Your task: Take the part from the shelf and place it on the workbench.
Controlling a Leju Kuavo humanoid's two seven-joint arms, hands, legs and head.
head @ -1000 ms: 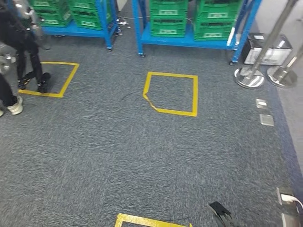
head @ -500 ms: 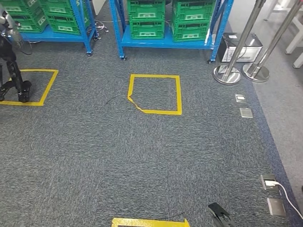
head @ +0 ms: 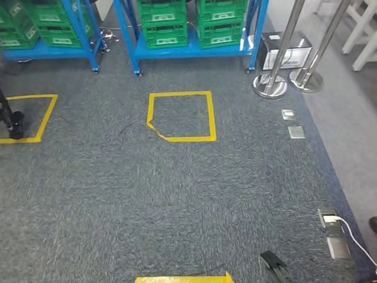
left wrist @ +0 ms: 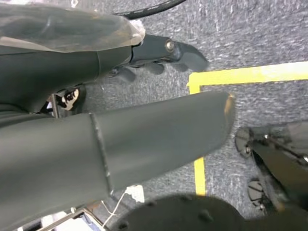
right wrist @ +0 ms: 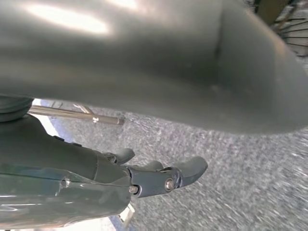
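The task is judged to be at its start: nothing has been taken, and the approach to the blue shelf is not finished. The shelf is seen ahead in the head view, beyond grey carpet and a yellow tape square, and is loaded with green crates. The part itself cannot be made out; it is presumably in one of those crates. The left hand and the right hand hang over the carpet, fingers loosely extended and apart, with nothing held. Reaching, grasping, carrying and placing on the surface are all left.
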